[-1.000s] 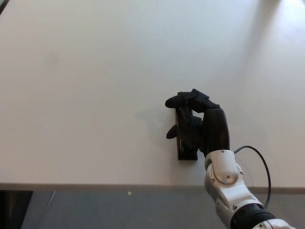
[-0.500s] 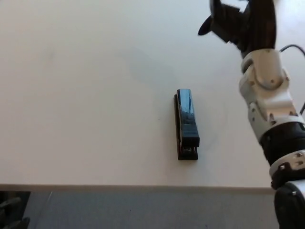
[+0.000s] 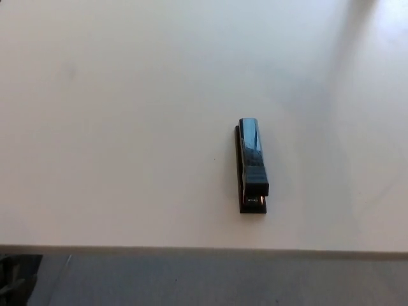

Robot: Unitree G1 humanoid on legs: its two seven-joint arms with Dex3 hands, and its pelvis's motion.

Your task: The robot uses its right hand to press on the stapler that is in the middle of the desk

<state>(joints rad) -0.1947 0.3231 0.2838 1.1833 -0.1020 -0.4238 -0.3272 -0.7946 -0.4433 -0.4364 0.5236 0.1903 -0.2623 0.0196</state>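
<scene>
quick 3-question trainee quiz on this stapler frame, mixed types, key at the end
1. True or false: the robot's right hand is resting on the stapler.
2. Multiple choice: how does the stapler lie on the desk?
A. lengthwise, running from the near edge away from the robot
B. crosswise, parallel to the near edge
C. standing on end
3. Fill in: apart from the stapler, the number of other objects visible on the desk is ____.

Key:
1. False. No right hand or arm shows in the head view; the stapler lies untouched.
2. A. Its long axis runs away from the near edge, with one end close to that edge.
3. Zero. Only the stapler is on the white desk.
</scene>
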